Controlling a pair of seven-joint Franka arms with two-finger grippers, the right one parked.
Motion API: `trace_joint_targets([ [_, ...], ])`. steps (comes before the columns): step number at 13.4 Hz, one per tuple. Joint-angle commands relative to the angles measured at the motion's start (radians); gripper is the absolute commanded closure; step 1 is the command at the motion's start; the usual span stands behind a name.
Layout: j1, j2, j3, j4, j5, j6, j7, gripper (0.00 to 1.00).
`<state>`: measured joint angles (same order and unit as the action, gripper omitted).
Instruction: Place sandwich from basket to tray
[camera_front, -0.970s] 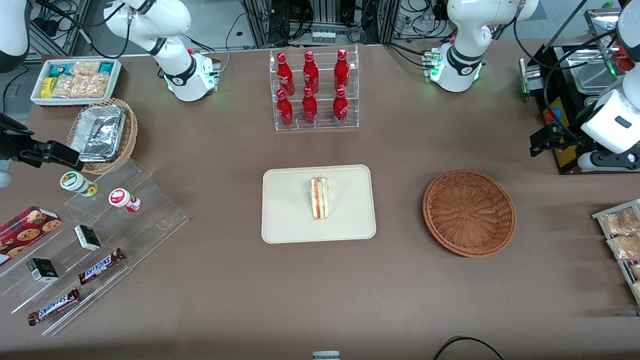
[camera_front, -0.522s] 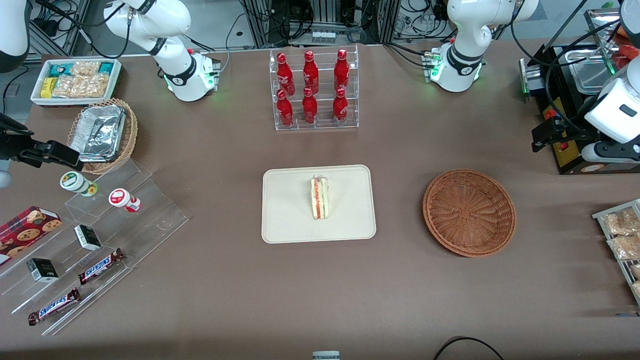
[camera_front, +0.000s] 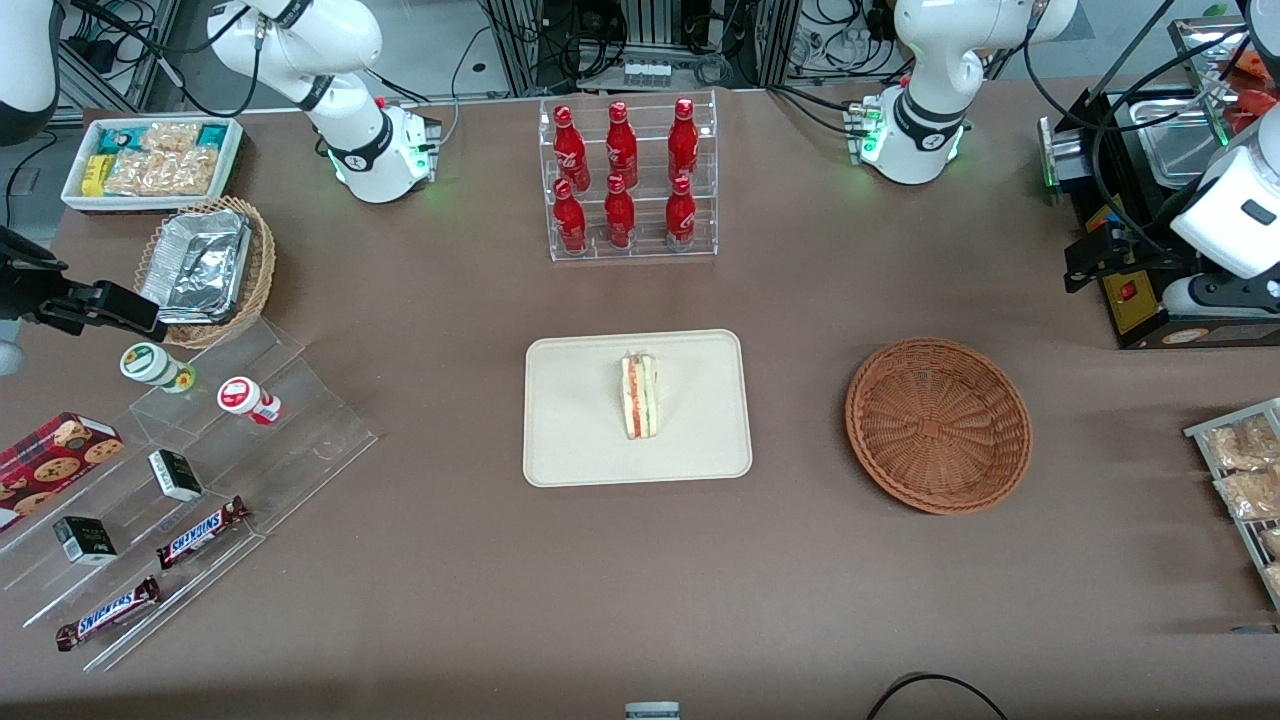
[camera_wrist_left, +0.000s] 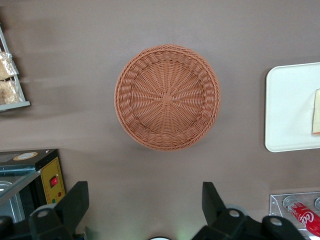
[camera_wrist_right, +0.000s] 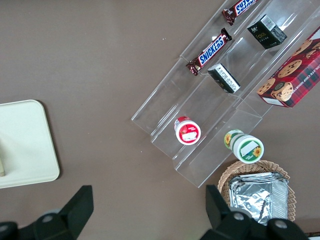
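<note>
Sandwich wedge of pale bread with red and green filling (camera_front: 640, 396) lies on my landmark, the cream rectangular tray (camera_front: 570, 440); I judge placement done. Round reddish-brown wicker basket (camera_wrist_left: 167, 97) sits empty beside it. My tool (camera_wrist_left: 145, 202) hangs wide above the surface, holding nothing.

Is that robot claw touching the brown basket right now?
Apart. The left wrist view shows the gripper open with bare table between its fingers and the basket; the sandwich lies on the tray.

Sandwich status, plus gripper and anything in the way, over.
Sandwich lying on the tray. Basket holds nothing. Gripper open, holding nothing, high above table beside basket, at working arm's end. Nothing in the way.
</note>
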<state>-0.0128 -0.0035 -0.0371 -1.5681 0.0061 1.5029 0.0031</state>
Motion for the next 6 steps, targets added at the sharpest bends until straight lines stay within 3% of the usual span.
trace_joint_targets([
  [1,-0.016,-0.026,0.034,-0.009,0.006,-0.013,0.011,0.0],
  [6,-0.021,-0.016,0.049,0.013,-0.008,-0.018,0.008,0.0],
])
